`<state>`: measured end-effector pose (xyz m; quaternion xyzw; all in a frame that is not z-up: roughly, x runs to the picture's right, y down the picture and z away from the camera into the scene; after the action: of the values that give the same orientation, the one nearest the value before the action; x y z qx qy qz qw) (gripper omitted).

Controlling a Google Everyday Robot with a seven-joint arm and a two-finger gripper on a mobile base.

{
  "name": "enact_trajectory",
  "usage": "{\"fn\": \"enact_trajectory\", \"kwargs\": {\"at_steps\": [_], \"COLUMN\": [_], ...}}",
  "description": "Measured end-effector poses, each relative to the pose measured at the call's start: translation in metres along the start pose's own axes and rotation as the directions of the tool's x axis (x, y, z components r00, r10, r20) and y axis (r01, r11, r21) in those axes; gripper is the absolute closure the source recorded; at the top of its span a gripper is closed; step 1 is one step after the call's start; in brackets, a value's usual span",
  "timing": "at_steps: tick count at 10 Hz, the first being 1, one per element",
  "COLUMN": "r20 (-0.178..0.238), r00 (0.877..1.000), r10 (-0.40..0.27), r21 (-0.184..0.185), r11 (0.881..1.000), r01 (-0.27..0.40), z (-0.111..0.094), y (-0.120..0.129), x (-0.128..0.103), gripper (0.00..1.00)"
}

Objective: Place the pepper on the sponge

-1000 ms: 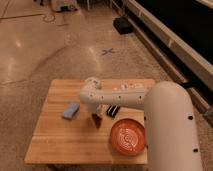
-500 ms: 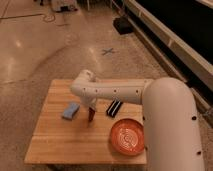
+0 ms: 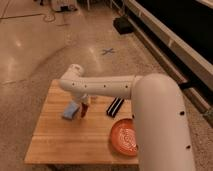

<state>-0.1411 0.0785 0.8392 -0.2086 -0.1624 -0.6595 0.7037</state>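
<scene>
The pepper (image 3: 84,111), small and dark red-brown, hangs point-down from my gripper (image 3: 83,104), which is shut on its upper end well above the wooden table (image 3: 55,145). The light blue sponge (image 3: 70,110) lies flat on the table immediately left of the pepper, nearly touching it. My white arm reaches in from the lower right and hides the gripper's upper part.
A black-and-white striped block (image 3: 115,106) lies right of the gripper. An orange-red bowl (image 3: 124,136) sits at the table's front right, partly behind my arm. Polished floor surrounds the table, with a dark wall ledge at the right.
The gripper has closed on the pepper and carried it left, from near the table's middle to right beside the sponge. Sponge, block and bowl have stayed put.
</scene>
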Motion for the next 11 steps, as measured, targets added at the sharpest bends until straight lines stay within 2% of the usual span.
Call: {"fn": "enact_trajectory", "kwargs": {"at_steps": [2,5,6,9,11], "r20": [-0.011,-0.02,-0.019,-0.017,-0.03], "r00": [1.0,1.0,0.999,0.999,0.999], "r10": [-0.001,-0.022,-0.026,-0.043,-0.044], "r21": [-0.002,0.0,-0.005,-0.011,-0.02], "r11": [1.0,1.0,1.0,0.999,0.999], "r01": [0.001,0.022,0.026,0.043,0.044], "z": [-0.001,-0.002,-0.002,0.002,0.005], "y": [-0.009,-0.037,-0.046,-0.073,-0.073], "x": [0.011,0.009,0.011,0.006,0.007], "gripper": [1.0,1.0,0.97,0.67,0.48]}}
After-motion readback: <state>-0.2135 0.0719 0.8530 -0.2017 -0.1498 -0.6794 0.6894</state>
